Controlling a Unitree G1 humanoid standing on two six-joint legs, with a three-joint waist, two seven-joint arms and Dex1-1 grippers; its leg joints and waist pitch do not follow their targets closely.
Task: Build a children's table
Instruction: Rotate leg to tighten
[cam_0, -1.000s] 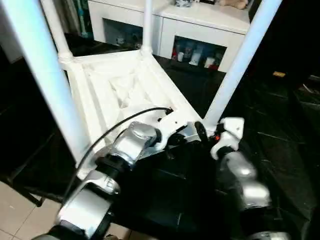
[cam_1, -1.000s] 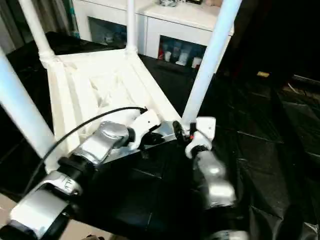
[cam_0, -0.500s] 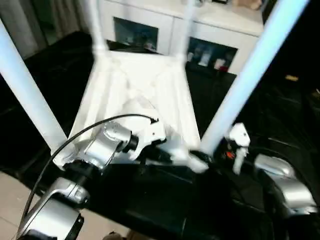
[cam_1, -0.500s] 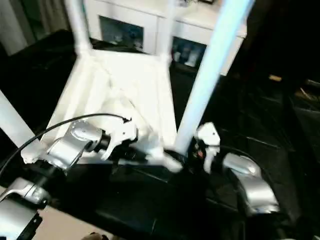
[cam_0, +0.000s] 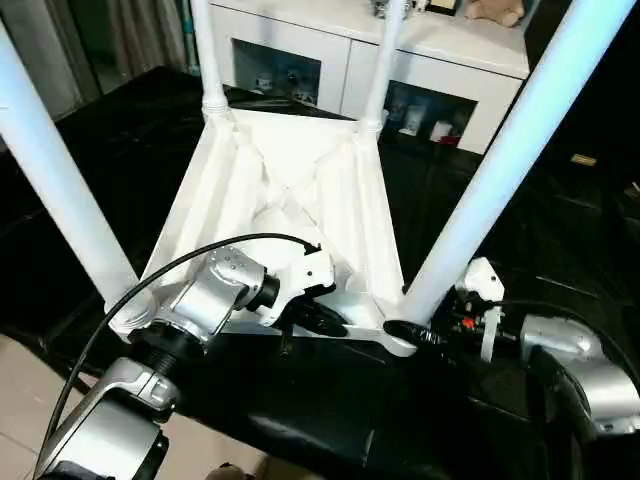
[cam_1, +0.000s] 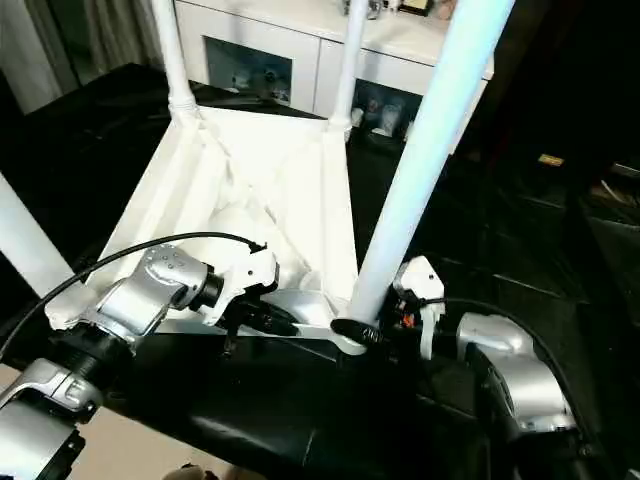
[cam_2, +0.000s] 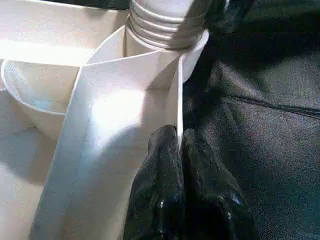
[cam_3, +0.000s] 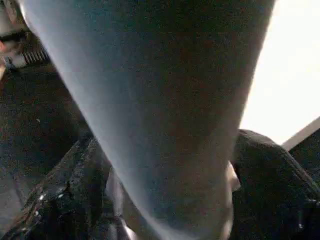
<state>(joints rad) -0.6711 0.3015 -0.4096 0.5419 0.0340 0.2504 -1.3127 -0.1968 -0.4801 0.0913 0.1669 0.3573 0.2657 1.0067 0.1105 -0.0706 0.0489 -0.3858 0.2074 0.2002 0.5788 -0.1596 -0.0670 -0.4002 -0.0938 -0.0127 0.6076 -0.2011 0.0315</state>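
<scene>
Tabletop (cam_0: 290, 190) lies upside down on the black-covered work surface (cam_0: 560, 250), ribbed diagonal-braced underside facing up. All four legs stand upright out of the corner sockets: far-left leg (cam_0: 205, 50), far-right leg (cam_0: 385, 60), near-left leg (cam_0: 50, 170), near-right leg (cam_0: 515, 150).

Judgement on progress: every socket is filled, so fitting looks done or nearly so. Likely left: seating the near-right leg fully, if it is not already tight, then turning the table onto its feet. How deep each leg sits cannot be told.

Left gripper (cam_2: 179, 142): fingers (cam_2: 160, 165) pressed together, pinching the thin near edge wall of the tabletop, close to the near-right corner socket (cam_2: 167, 35), where the ribbed base of the leg enters the collar.

Right gripper (cam_1: 365, 330): jaws wide apart around the base of the near-right leg, one black finger on either side of the tube in the right wrist view (cam_3: 75, 185). Whether the pads actually press the tube cannot be told.

Containers: the sockets count as such, each with one leg in it. Behind the table stands a white cabinet (cam_0: 440, 45); its glass-fronted compartments hold small items, too small to name.
</scene>
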